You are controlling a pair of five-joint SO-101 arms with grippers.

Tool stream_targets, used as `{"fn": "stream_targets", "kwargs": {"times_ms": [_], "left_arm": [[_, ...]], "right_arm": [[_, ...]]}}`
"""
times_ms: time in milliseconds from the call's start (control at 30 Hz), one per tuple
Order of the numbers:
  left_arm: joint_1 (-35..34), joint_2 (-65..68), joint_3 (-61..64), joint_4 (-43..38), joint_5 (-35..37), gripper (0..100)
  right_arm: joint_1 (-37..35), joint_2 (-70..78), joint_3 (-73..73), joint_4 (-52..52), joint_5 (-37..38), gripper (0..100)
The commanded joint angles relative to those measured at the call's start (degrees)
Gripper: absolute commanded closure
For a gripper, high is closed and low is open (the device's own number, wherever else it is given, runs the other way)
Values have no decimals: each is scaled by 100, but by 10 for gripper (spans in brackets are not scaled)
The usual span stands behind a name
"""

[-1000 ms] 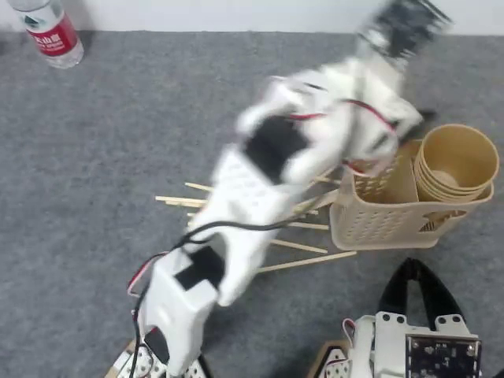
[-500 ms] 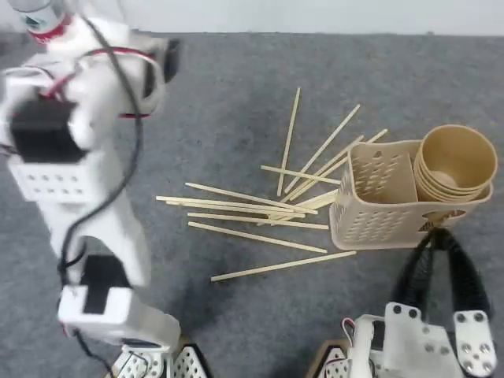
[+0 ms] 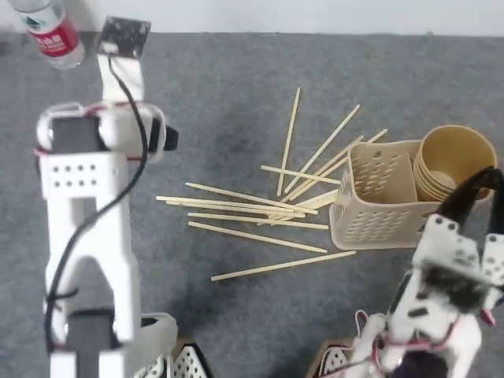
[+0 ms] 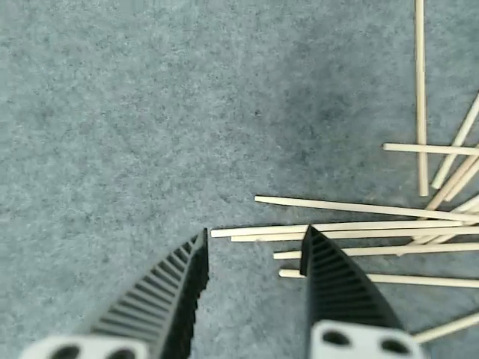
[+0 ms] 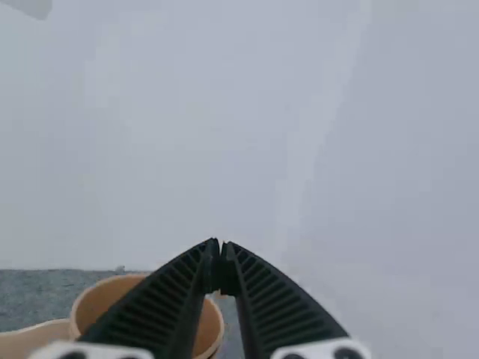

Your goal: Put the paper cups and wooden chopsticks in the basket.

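Several wooden chopsticks (image 3: 260, 213) lie scattered on the grey carpet, left of the beige basket (image 3: 378, 224); a few reach its left wall. A stack of paper cups (image 3: 457, 161) stands in the basket's right compartment. My left arm (image 3: 87, 181) stands at the left. Its gripper (image 4: 254, 250) hangs open above the carpet, just over the left ends of the chopsticks (image 4: 359, 228), holding nothing. My right gripper (image 3: 490, 183) is raised beside the cups at the basket's right end. It is shut and empty (image 5: 219, 258), with a cup's rim (image 5: 97, 299) behind it.
A plastic bottle (image 3: 51, 31) with a red label stands at the far left corner. A white wall runs along the carpet's far edge. Open carpet lies left of and in front of the chopsticks.
The left arm has swung from over the basket to the left side, uncovering the chopsticks. The right arm has risen from the near edge up to the basket's right end.
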Motion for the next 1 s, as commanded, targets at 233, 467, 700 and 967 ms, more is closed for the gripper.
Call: {"fn": "stream_targets", "kwargs": {"times_ms": [233,467,700,967], "left_arm": [[-44,-2224,4040,-2321,-9,805],[-9,-3112,5182,-2769,0,805],[-35,-3684,5569,-2725,0,805],[-53,-3982,6123,-2813,695,803]], "right_arm": [[127,31,1310,-321,-853,992],[127,31,1864,-277,-835,992],[127,31,1829,-277,-835,992],[127,163,-545,259,-334,930]]}}
